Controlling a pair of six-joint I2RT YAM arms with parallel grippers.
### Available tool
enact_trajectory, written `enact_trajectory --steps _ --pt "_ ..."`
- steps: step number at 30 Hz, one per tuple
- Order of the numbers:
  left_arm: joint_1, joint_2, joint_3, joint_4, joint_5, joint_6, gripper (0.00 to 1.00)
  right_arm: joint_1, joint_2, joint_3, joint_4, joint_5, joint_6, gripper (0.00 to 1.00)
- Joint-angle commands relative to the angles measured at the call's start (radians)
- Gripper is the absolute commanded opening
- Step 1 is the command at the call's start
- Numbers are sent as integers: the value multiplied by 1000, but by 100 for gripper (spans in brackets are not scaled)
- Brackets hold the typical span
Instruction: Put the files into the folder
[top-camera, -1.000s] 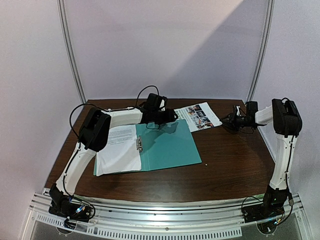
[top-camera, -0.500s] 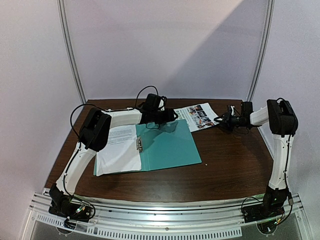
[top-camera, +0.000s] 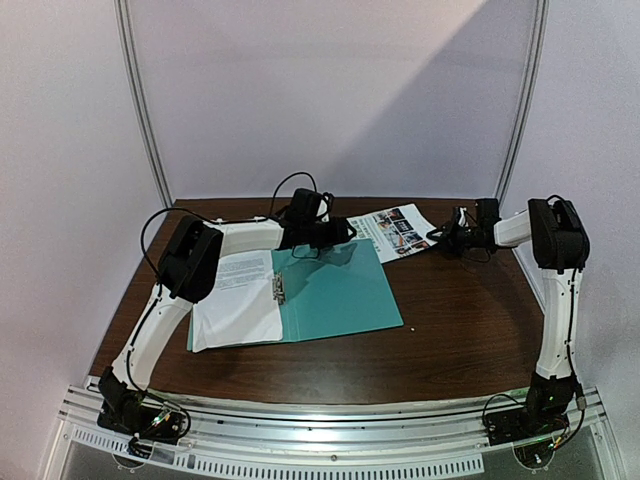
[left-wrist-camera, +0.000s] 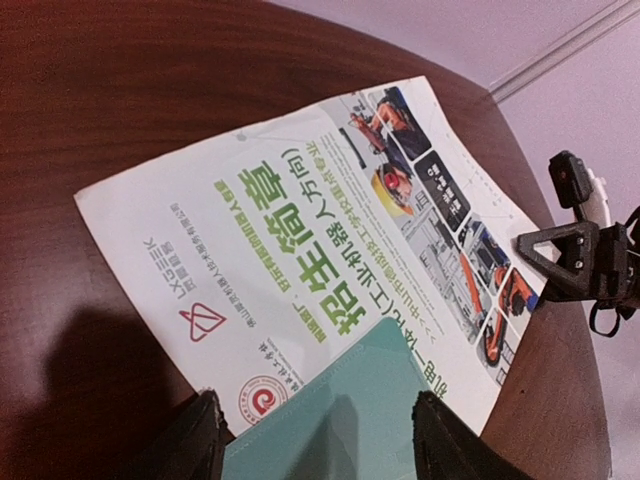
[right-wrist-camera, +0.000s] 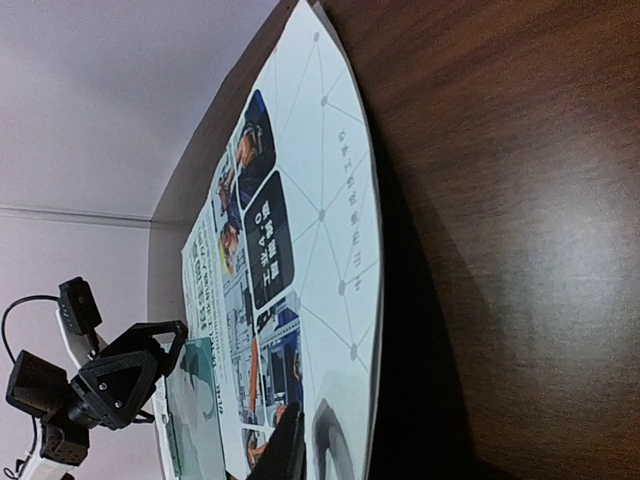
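Paper bows where my right end effector (right-wrist-camera: 308, 447) pinches the photo sheet (right-wrist-camera: 300, 230), lower centre — a hard pull could crease it; my left end effector (left-wrist-camera: 315, 440) hangs spread.

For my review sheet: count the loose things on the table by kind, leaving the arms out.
Folders: 1, the teal folder, lying open
Paper sheets: 2, the plain white sheet on its left half and the colour flyer by its far corner
Total: 3
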Motion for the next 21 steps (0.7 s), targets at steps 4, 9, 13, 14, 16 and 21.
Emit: enact_trajectory --steps 4,9,13,14,16,21 --pt "6 -9 -73 -65 23 17 65 40 66 2 -30 111 67 0" --pt "7 -62 -105 -73 24 50 67 44 15 13 -41 153 52 0" --pt "7 -130 -139 -79 13 93 78 50 -52 33 -73 198 0 0" --pt "7 -150 -151 -79 5 104 81 53 -71 39 -83 211 -13 0" --pt "7 -192 -172 -79 -11 126 86 62 -114 48 -101 240 -56 0" --pt "7 -305 -234 -92 -59 167 92 88 -213 73 -154 321 -146 0"
